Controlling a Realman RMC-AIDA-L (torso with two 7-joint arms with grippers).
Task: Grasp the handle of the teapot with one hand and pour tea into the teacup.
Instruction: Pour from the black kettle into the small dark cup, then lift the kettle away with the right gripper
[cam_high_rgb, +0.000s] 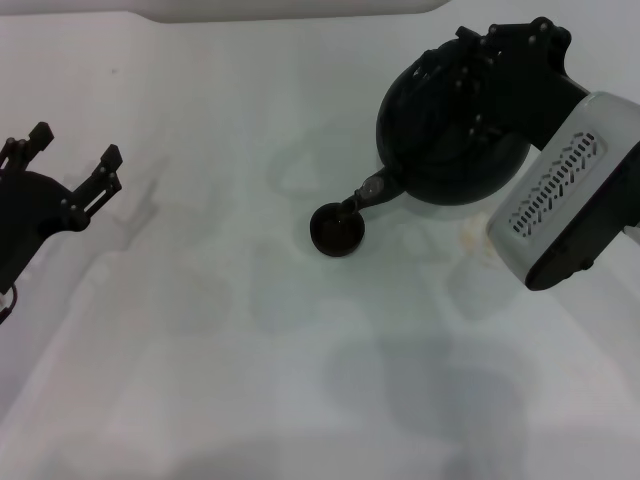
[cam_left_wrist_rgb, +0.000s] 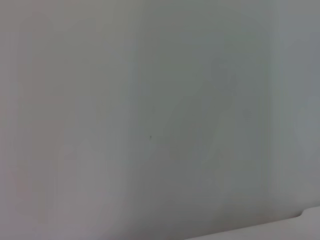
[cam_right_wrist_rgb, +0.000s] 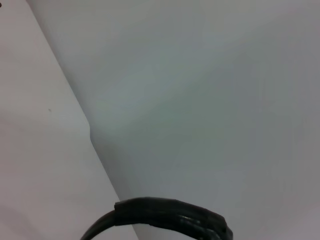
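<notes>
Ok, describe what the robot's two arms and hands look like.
The left hand is matte black, with two slim jointed fingers on a black linkage body. The right hand is also black and bolted, mounted on a chunky white wrist housing with chevron-shaped vent slots and a black rim.

Wide white matte table surface (cam_high_rgb: 250, 380), faintly mottled with soft grey shadows. Tiny round black handleless teacup (cam_high_rgb: 337, 229) stands directly on it, upright, dark inside. Pale yellowish stain (cam_high_rgb: 470, 240) on surface to robot's right of teacup, near it. Large round matte-black teapot (cam_high_rgb: 450, 150) is held above surface by robot's right hand, beyond and to right of teacup, tilted, short spout reaching down to teacup rim. White raised edge (cam_high_rgb: 300, 10) bounds surface far behind teacup.
</notes>
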